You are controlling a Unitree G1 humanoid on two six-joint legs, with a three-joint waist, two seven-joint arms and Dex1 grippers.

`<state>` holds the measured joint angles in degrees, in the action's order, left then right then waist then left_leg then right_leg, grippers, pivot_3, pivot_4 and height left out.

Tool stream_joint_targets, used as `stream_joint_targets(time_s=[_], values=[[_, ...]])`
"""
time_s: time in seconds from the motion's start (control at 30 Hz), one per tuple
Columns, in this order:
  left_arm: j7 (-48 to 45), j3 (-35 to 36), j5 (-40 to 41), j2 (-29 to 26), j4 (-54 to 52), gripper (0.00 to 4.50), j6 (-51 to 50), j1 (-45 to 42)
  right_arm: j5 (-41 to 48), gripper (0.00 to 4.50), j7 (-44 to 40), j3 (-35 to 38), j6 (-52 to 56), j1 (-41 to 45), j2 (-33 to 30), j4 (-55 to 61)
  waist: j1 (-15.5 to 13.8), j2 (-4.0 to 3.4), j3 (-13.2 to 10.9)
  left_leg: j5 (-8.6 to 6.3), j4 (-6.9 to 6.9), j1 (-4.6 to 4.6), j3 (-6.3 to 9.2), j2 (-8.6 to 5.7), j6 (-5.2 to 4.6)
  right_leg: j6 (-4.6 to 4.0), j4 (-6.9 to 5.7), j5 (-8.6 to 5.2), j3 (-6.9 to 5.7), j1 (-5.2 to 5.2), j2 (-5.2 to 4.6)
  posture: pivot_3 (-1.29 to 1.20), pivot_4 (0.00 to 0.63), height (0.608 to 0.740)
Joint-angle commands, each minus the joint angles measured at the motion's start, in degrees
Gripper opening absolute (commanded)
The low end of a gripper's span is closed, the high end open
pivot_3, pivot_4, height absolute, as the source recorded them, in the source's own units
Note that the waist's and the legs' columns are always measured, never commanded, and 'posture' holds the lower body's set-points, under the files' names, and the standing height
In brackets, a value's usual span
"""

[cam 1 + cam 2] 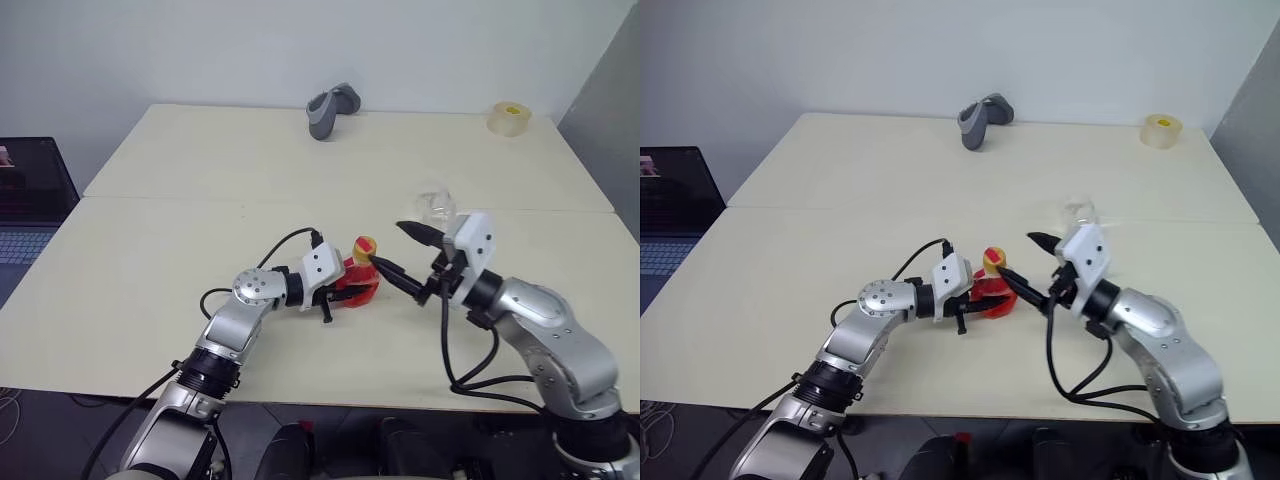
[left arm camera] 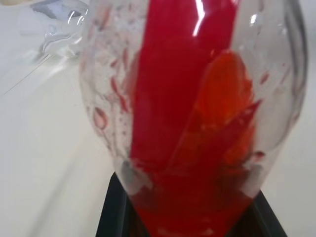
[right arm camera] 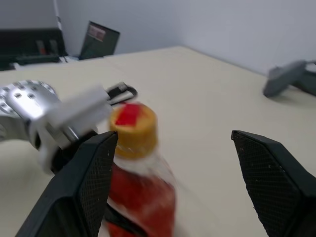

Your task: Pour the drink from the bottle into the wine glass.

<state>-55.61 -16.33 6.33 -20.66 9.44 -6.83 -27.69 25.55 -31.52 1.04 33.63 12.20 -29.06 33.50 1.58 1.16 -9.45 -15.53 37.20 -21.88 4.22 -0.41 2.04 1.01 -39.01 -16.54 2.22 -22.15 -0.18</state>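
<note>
behind the right end effector (image 1: 402, 251), wine glass (image 1: 437, 203) mostly hidden; its fingers apart beside the cap; left end effector (image 1: 345, 288), reaching level, clamps bottle (image 1: 358, 280).

Right gripper (image 3: 170, 185) fingers spread wide; bottle (image 3: 138, 182) with yellow-and-red cap upright beside one finger, red drink (image 3: 140, 200) inside. Left gripper (image 3: 106, 210) clamps the bottle's body.

The drink (image 2: 168, 98) is bright red in the clear bottle (image 1: 358, 282), whose cap (image 3: 132, 127) is yellow with a red square. The counter (image 1: 200, 170) is cream. Black fingers (image 3: 86, 182) tip each pincer. The wine glass (image 1: 437, 203) is colourless.
</note>
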Motion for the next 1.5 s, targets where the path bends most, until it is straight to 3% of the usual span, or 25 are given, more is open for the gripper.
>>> stream_joint_targets(time_s=[0.03,0.2,0.4,0.63,1.0,1.5], values=[[-0.12,0.27,-0.02,0.01,-0.34,0.77,0.84,-0.59,2.01,3.92,-1.38,2.51,0.30,0.25,-1.79,1.97,0.03,0.00,0.00,0.00,-0.02,0.02,0.02,0.01,0.00,0.00,0.00,0.00,-0.01,0.00,0.01,0.00,0.150,0.740],[-0.16,0.33,-0.01,-0.04,-0.16,0.77,0.89,-0.69,6.85,3.92,-4.46,-0.47,3.24,0.80,-3.20,6.19,0.04,0.00,0.00,0.00,-0.05,0.00,0.03,0.02,0.00,0.00,0.01,0.00,-0.02,0.00,0.03,0.00,0.150,0.740],[-0.08,0.28,-0.03,-0.02,-0.42,0.77,0.72,-0.58,2.13,3.92,0.32,-6.51,1.25,4.42,1.53,5.38,0.06,0.00,0.00,0.00,-0.03,0.00,0.03,0.02,0.00,0.01,0.00,-0.01,-0.03,-0.01,0.03,0.00,0.150,0.740],[-0.09,0.27,-0.20,-0.07,-0.28,0.77,0.77,-0.77,-3.48,3.92,2.39,-8.72,-1.95,7.36,3.98,1.13,0.05,0.00,0.00,0.00,-0.03,-0.01,0.02,0.02,0.00,0.00,0.02,0.00,-0.01,-0.02,0.01,0.00,0.150,0.740],[-0.07,0.40,-0.22,-0.23,-0.31,0.77,0.77,-0.75,-5.53,3.92,0.65,-5.47,-3.98,5.65,1.44,-0.21,0.05,0.00,0.00,0.00,-0.03,0.00,0.02,0.02,0.00,0.00,0.00,0.00,-0.02,-0.02,0.02,0.00,0.150,0.740],[-0.23,0.25,-0.14,0.04,0.19,0.77,1.05,-0.81,4.63,3.92,-6.25,1.59,3.17,0.83,-7.23,4.15,0.02,0.00,0.00,0.00,-0.02,-0.01,0.01,0.01,0.00,0.00,0.01,0.00,-0.01,-0.01,0.02,0.00,0.150,0.740]])
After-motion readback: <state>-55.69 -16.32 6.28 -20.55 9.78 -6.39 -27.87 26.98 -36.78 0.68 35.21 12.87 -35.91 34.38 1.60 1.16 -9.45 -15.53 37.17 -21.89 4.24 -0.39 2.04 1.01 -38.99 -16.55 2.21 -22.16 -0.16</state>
